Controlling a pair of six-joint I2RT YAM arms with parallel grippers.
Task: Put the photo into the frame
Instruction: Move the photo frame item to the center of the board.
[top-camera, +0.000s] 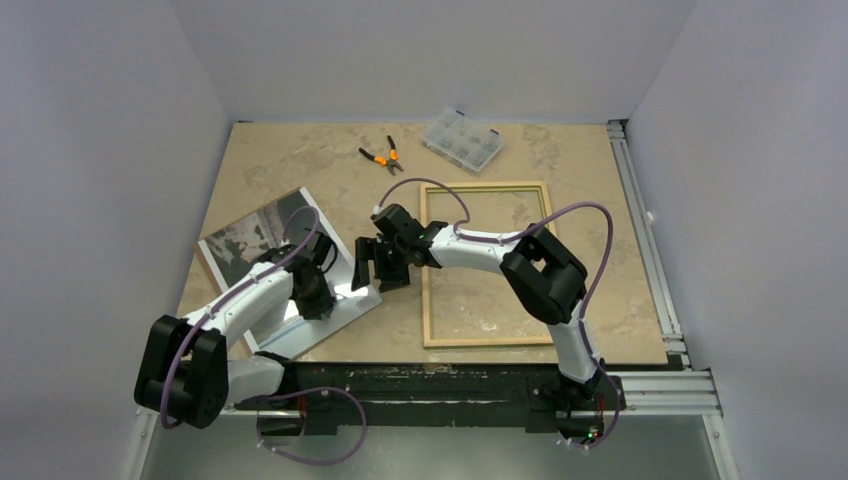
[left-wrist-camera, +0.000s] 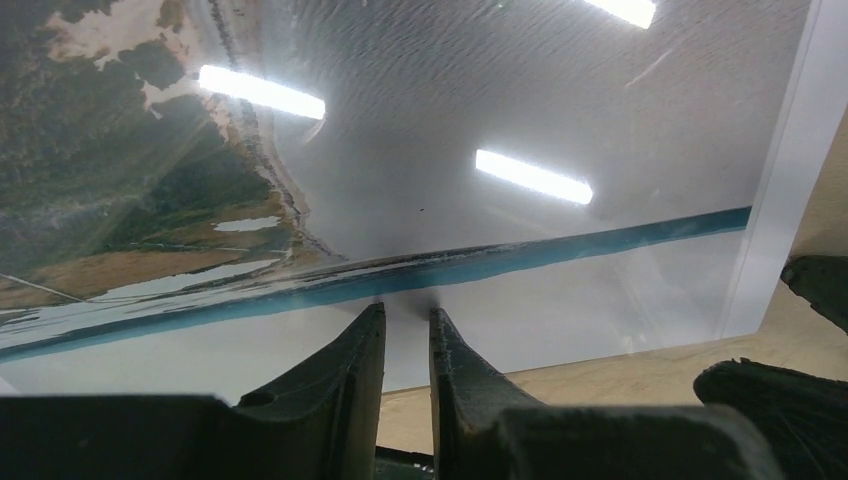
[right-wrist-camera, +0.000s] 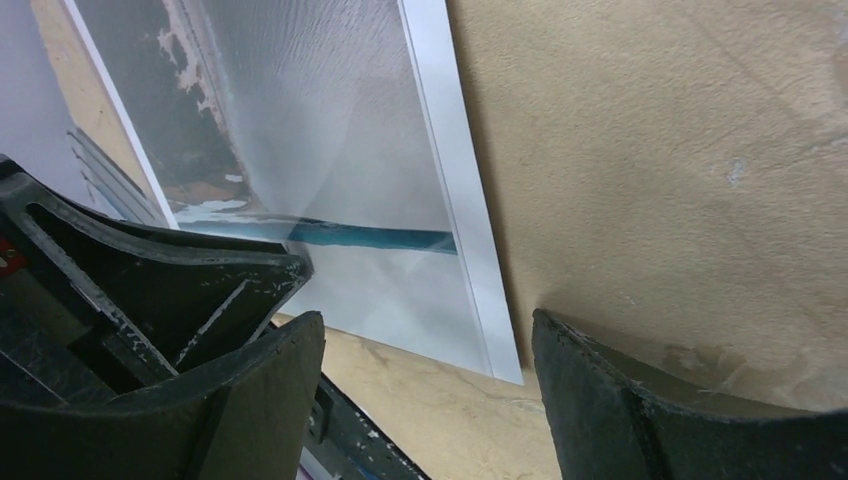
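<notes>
The photo lies face up at the table's left, glossy, with a white border. It fills the left wrist view and shows in the right wrist view. The frame lies pale wood side up at centre right, with the table showing through it. My left gripper stands on the photo's near white edge, jaws nearly together with nothing between them. My right gripper is open and empty, its fingers on either side of the photo's near right corner.
Orange-handled pliers and a clear plastic parts box lie at the back. A brown sheet edge shows under the photo's left side. An aluminium rail runs along the table's right edge. Walls close in on three sides.
</notes>
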